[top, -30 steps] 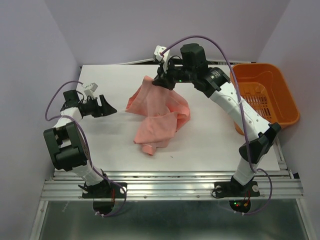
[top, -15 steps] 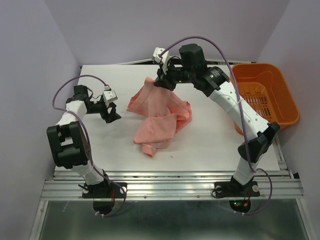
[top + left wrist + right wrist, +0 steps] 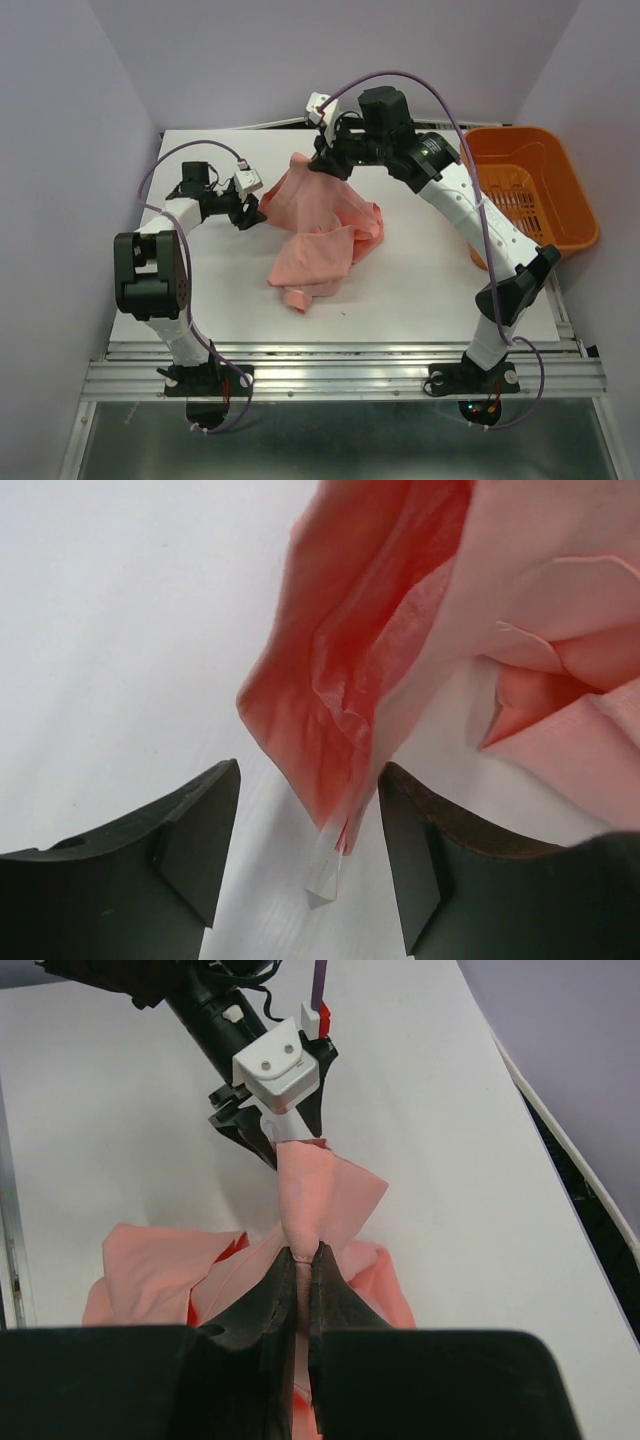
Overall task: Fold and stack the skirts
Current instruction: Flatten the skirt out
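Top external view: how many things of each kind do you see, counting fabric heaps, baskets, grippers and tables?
pink skirt heap: 1 (the skirts in it cannot be counted apart)
orange basket: 1
grippers: 2, left gripper and right gripper
white table: 1
total: 5

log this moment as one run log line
stage: skirt crumpled on table, unfolded | right gripper: shut on skirt's far edge | left gripper: open, straddling its left corner

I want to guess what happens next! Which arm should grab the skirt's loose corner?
Left. The left gripper is open around the skirt corner; the right gripper is shut on another part.
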`<state>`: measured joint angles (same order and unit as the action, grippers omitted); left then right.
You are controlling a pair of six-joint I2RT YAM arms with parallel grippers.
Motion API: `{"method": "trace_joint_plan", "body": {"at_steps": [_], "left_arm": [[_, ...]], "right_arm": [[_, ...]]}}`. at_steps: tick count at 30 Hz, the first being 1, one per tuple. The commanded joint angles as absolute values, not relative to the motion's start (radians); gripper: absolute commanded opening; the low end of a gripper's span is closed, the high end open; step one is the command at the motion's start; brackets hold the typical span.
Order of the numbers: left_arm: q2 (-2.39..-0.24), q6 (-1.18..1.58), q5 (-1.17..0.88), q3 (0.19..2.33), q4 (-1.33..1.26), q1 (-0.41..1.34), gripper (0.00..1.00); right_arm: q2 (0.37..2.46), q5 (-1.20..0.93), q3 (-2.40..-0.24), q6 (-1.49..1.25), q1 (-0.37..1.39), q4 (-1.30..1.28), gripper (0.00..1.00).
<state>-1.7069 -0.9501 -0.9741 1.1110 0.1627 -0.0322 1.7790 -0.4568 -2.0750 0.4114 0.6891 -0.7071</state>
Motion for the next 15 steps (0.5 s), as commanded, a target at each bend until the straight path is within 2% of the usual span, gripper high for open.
{"method": "trace_joint_plan", "body": {"at_steps": [1, 4, 6, 7, 8, 15], "left_arm": [[-1.753, -0.773, -0.991, 1.153, 0.040, -0.028, 0.65], [-1.767, -0.773, -1.009, 1.163, 0.055, -0.028, 0.60], [-1.772, -0.814, -1.041, 1.164, 0.110, -0.028, 0.65], [-1.778, -0.851, -1.063, 1.172, 0.133, -0.026, 0.71], [-1.781, -0.864, -1.069, 1.177, 0.156, -0.025, 0.74], [-1.809, -0.858, -1.080, 1.186, 0.155, -0.005, 0.74]], "right_arm": [[1.732, -0.407, -2.140, 0.388, 0.698, -0.631, 0.01], [1.707, -0.377, -2.111, 0.374, 0.698, -0.589, 0.01], [1.698, -0.354, -2.098, 0.364, 0.698, -0.571, 0.01], [1.695, -0.339, -2.092, 0.359, 0.698, -0.565, 0.01], [1.692, -0.336, -2.088, 0.354, 0.698, -0.561, 0.01], [1.664, -0.324, -2.051, 0.319, 0.698, -0.525, 0.01]]}}
